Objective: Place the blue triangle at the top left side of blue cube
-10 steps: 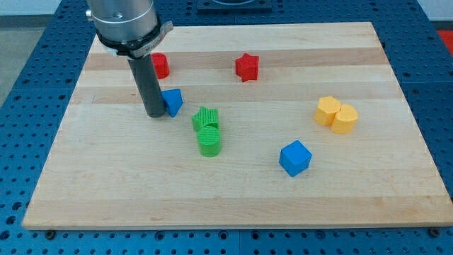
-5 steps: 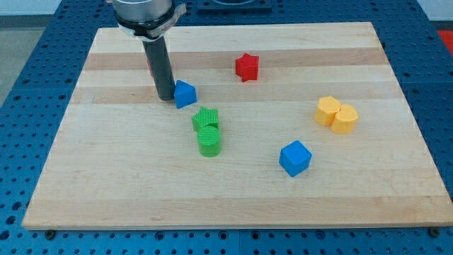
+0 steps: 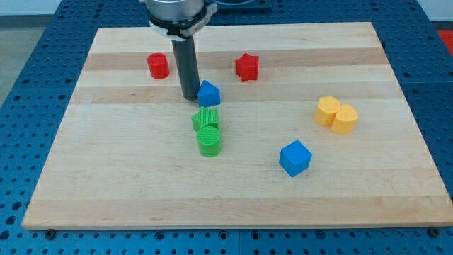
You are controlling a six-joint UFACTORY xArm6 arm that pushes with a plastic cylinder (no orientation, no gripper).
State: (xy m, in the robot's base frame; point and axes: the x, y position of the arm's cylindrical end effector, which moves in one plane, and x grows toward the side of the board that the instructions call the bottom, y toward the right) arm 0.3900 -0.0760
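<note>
Cube (image 3: 295,158), blue, sits low and to the view's right, well apart from the triangle (image 3: 209,93). Triangle lies above the two green blocks (image 3: 207,130), left of centre. My tip (image 3: 190,96) touches its left side; the rod has no jaws and holds nothing. Step in hand appears to be pushing the triangle rightward. Next move likely calls for pushing right and slightly down, stopping upper-left of the cube. Triangle has one corner pointing up in the view.
</note>
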